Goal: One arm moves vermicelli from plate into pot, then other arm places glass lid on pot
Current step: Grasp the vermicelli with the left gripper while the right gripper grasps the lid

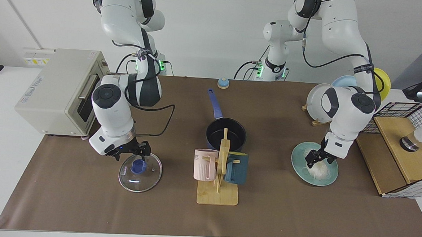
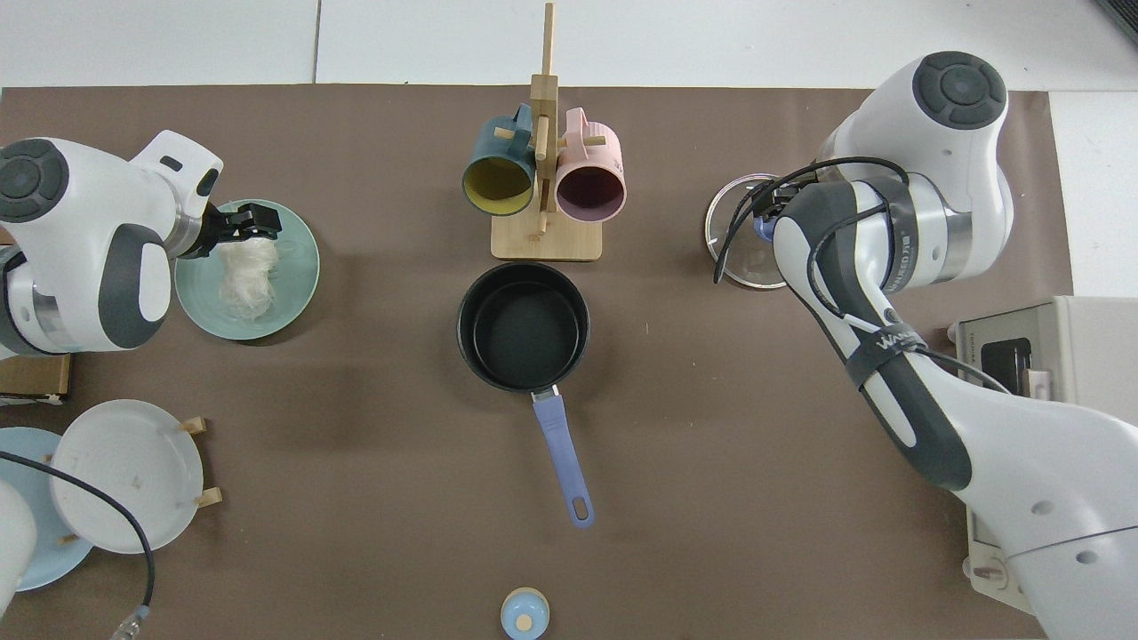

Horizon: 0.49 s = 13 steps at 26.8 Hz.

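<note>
Left pincer (image 1: 319, 159) spread over white vermicelli (image 1: 317, 169) clump; right pincer (image 1: 131, 153) at glass lid (image 1: 140, 171), grip unclear.

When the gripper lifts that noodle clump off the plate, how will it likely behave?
The noodles are a loose tangle of thin strands, so probably light and floppy, sagging around the left gripper. Stray strands spread across the plate, so some may trail or drop.

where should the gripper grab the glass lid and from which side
By the blue knob at the centre of the glass lid, from straight above. The lid lies flat on the table, so its thin rim offers no purchase and the raised knob is the only part that stands up. The right gripper hangs just over it.
</note>
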Motion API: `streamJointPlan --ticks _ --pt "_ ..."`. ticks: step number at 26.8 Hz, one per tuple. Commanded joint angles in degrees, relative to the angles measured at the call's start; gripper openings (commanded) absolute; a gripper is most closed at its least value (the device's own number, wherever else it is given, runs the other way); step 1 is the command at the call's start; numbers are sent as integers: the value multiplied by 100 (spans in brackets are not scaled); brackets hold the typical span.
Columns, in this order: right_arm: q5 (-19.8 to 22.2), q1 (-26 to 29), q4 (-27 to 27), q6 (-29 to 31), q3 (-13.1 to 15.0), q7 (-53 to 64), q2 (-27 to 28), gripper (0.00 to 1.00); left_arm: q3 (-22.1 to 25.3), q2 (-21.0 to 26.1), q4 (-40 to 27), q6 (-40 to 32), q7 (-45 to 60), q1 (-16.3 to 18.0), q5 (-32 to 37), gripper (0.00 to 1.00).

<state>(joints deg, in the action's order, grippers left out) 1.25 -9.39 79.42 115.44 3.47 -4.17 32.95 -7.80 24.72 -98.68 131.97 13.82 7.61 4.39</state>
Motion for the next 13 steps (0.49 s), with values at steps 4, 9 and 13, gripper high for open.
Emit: streamJointPlan --ticks 4,9,13 --pt "-72 60 -102 417 -109 136 353 100 24 138 -160 267 174 -58 150 100" --pt "-230 78 239 970 -109 127 344 100 33 305 -178 469 174 -50 159 100" --pt "-222 87 600 1401 -109 136 318 100 33 341 -178 602 112 -23 325 100"
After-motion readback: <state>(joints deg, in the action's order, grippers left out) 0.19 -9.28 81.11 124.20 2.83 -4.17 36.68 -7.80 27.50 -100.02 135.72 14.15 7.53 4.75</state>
